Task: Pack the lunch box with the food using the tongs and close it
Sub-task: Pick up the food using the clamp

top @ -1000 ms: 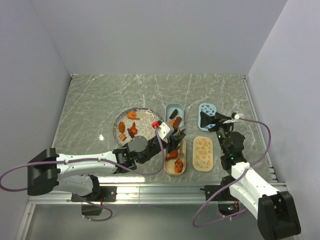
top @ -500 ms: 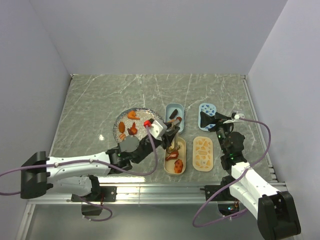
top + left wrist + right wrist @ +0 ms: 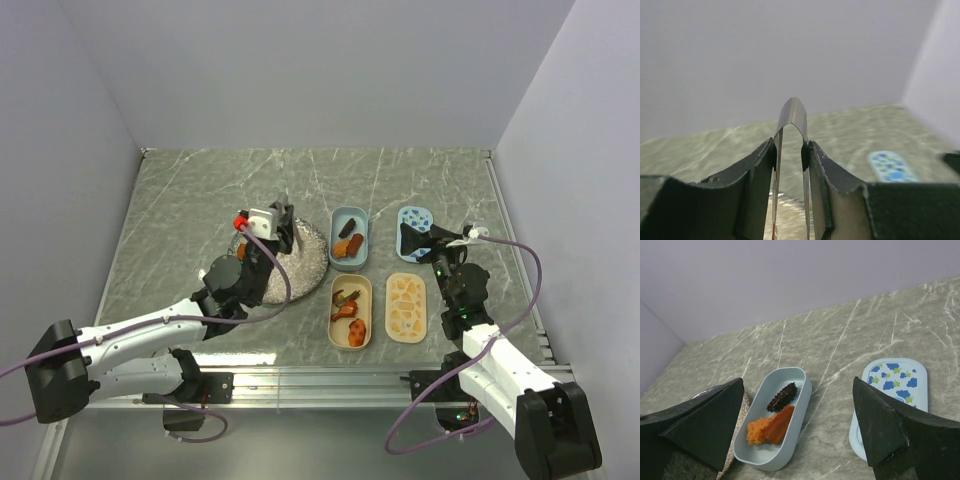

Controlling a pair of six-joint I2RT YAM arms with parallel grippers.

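Now my left gripper (image 3: 280, 228), clamped on the tongs (image 3: 793, 107), has swung back over the plate (image 3: 312, 258); delivered food (image 3: 347, 312) sits in the lunch box (image 3: 364, 298) right of it, right gripper (image 3: 412, 240) slack-jawed, empty, so next pick

Lid (image 3: 892, 385) white, blue flowers – tub (image 3: 756, 454) pale blue – table (image 3: 850, 340) grey-veined

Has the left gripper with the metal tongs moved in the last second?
Yes. The left gripper went left and farther back, from over the beige oval tub to over the round silvery speckled plate.
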